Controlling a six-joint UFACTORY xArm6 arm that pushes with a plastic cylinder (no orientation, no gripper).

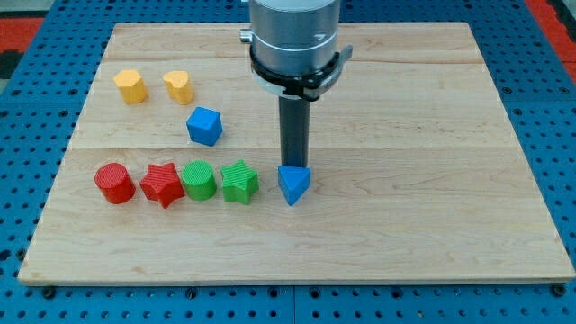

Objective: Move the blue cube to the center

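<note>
The blue cube [204, 125] sits on the wooden board [432, 180], left of the board's middle. My tip [294, 166] is the lower end of the dark rod and stands near the board's middle, right of the blue cube and apart from it. The tip touches or nearly touches the top edge of a blue triangular block [293, 184] just below it in the view.
Two yellow blocks [131, 86] [178, 85] lie at the upper left. A row runs along the lower left: a red cylinder [114, 183], a red star [162, 184], a green cylinder [198, 180] and a green star [239, 182].
</note>
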